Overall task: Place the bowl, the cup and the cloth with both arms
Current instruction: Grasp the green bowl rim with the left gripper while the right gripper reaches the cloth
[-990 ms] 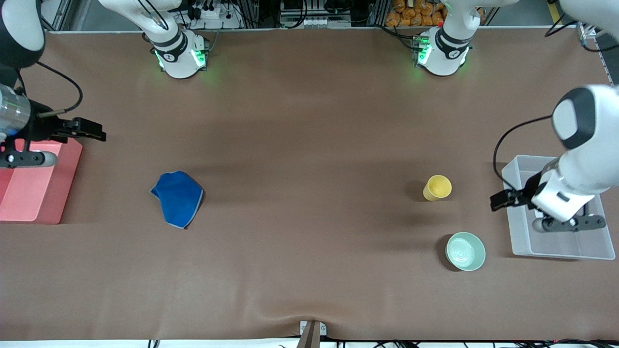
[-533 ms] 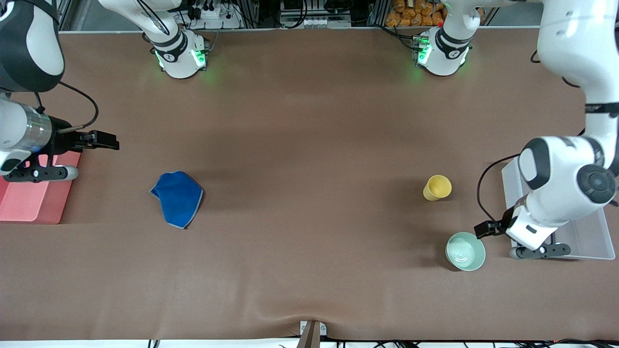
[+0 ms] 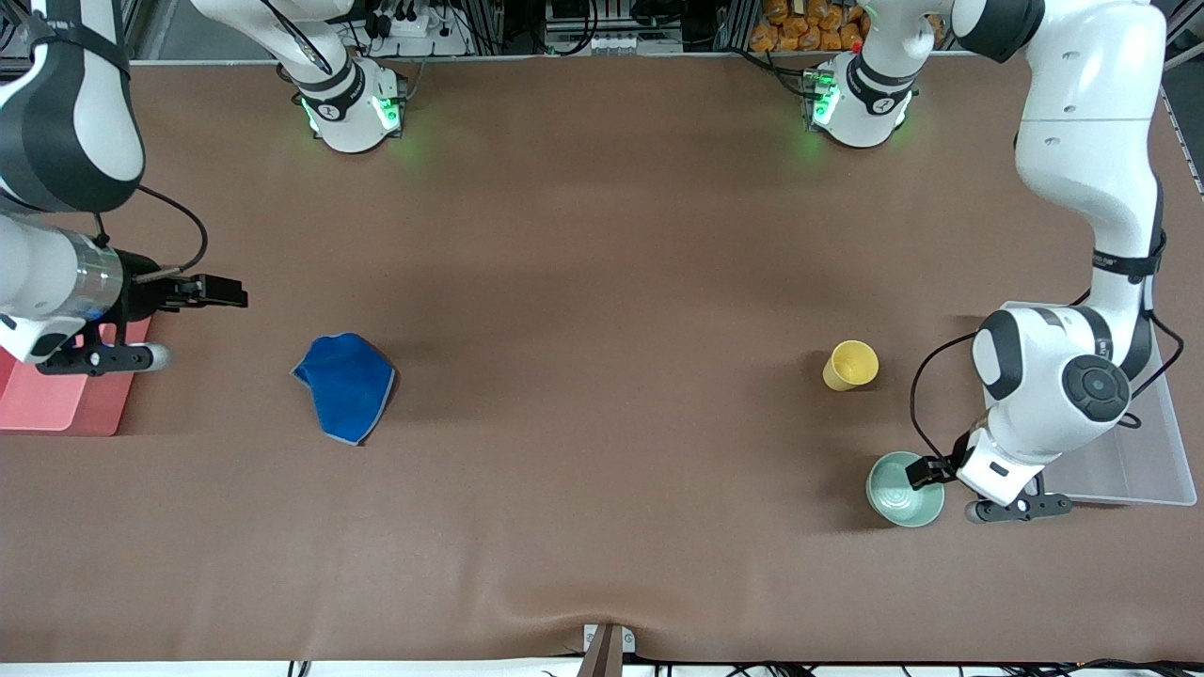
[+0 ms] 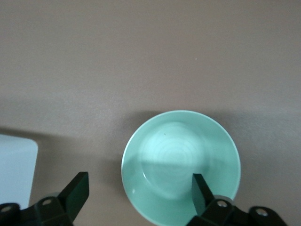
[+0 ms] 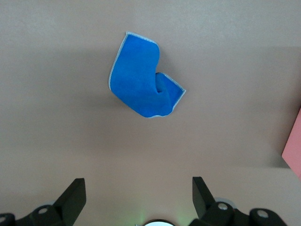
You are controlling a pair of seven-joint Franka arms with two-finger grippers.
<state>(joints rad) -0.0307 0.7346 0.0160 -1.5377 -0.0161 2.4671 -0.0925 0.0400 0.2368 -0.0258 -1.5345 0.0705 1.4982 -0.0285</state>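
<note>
The mint-green bowl (image 3: 898,494) stands upright on the brown table near the left arm's end; it also shows in the left wrist view (image 4: 181,162). My left gripper (image 3: 926,470) is open just over the bowl's rim (image 4: 138,190), with one finger over the inside and one outside. The yellow cup (image 3: 851,365) stands farther from the front camera than the bowl. The blue cloth (image 3: 346,384) lies crumpled toward the right arm's end, also seen in the right wrist view (image 5: 143,84). My right gripper (image 3: 221,291) is open and empty (image 5: 138,193), over bare table beside the cloth.
A clear plastic bin (image 3: 1129,465) sits at the left arm's end, beside the bowl, partly under the left arm. A pink tray (image 3: 47,400) lies at the right arm's end; its edge shows in the right wrist view (image 5: 294,150).
The left gripper has moved from over the clear bin to over the bowl's rim. The right gripper has moved off the pink tray toward the cloth. Bowl, cup and cloth have not moved.
</note>
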